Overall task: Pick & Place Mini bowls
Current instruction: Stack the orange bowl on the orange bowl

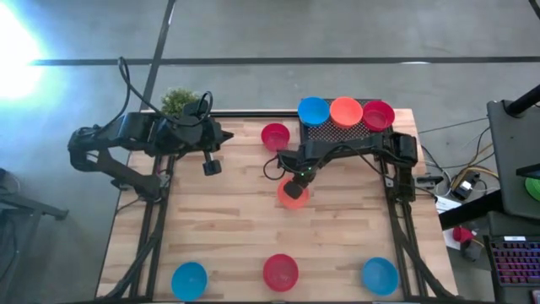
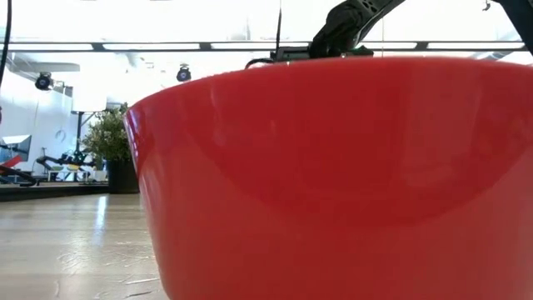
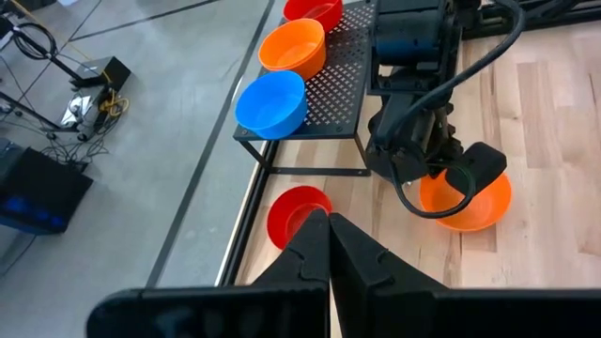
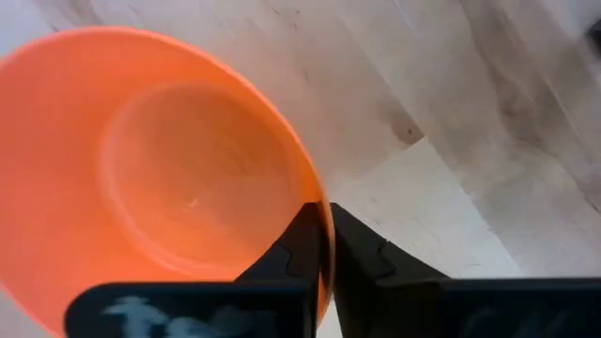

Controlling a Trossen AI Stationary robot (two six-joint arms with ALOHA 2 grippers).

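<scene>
An orange mini bowl [image 1: 293, 198] stands upright on the wooden table [image 1: 219, 228] near its middle, and my right gripper [image 1: 294, 184] is shut on its rim. Three more mini bowls, blue [image 1: 313, 111], orange [image 1: 346, 111] and red [image 1: 378, 115], sit on a black perforated rack [image 1: 337, 133] at the far edge. A red bowl [image 1: 275, 135] rests on the table beside the rack. My left gripper [image 1: 211, 166] hangs shut over the table's far left and touches nothing. My right gripper pinches the orange bowl's rim [image 4: 322, 225] on the bowl's far side. One finger [image 4: 291, 255] is inside the bowl and the other [image 4: 368, 261] outside. The fingers point down from above. The bowl stays upright with its base on the table.
Along the near edge stand a blue bowl [image 1: 189, 280], a red bowl [image 1: 280, 272] that fills the low view [image 2: 333, 183], and another blue bowl [image 1: 380, 275]. A small green potted plant [image 1: 179, 101] is at the far left corner. Bare wood lies between the middle and the near row.
</scene>
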